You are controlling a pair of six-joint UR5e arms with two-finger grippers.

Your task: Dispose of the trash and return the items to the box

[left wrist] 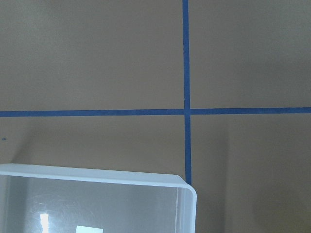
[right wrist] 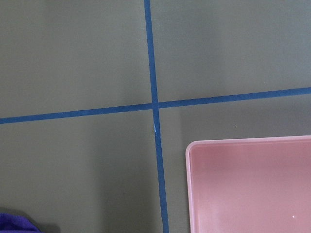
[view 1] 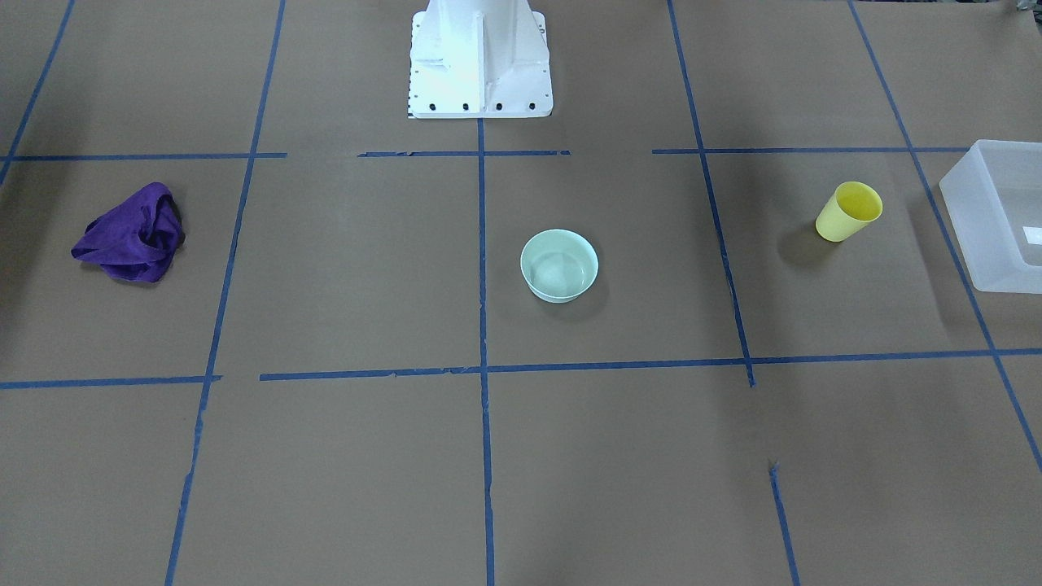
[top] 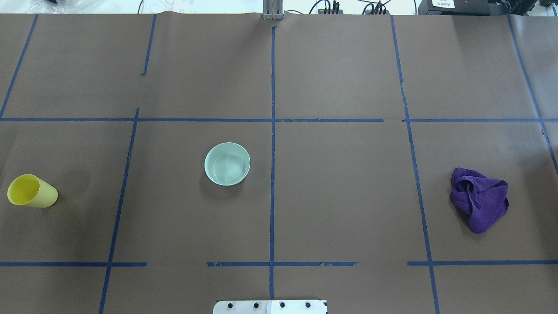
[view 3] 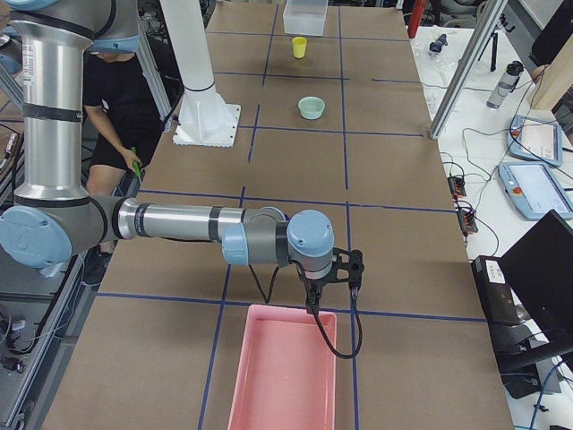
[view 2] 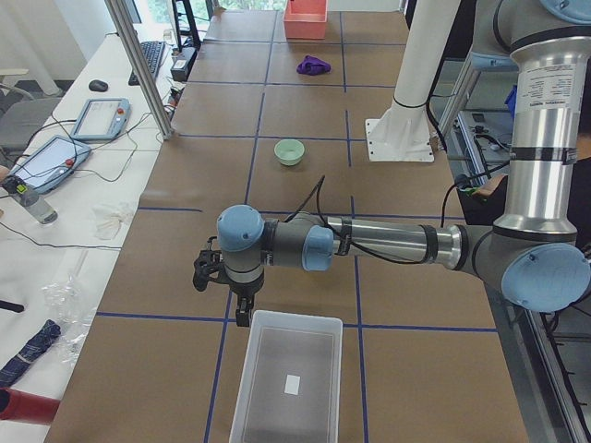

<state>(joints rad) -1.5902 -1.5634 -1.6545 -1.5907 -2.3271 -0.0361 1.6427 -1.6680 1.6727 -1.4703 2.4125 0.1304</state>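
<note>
Box: cut off by right edge, front view. Pink bin: cut off by bottom edge. Cloth: corner only, right wrist view. Left gripper, right gripper: open.

1. The worktop is covered in brown paper and marked into squares by blue tape lines.
2. A crumpled purple cloth lies inside one square, touching no line.
3. A pink tray sits open side up at one end of the worktop, one corner just beside a tape crossing.
4. A white side table alongside carries two cabled tablets, a keyboard and a mouse.
5. A slanted metal post rises at the worktop's edge.
6. A person in a black shirt stands just off the worktop.
</note>
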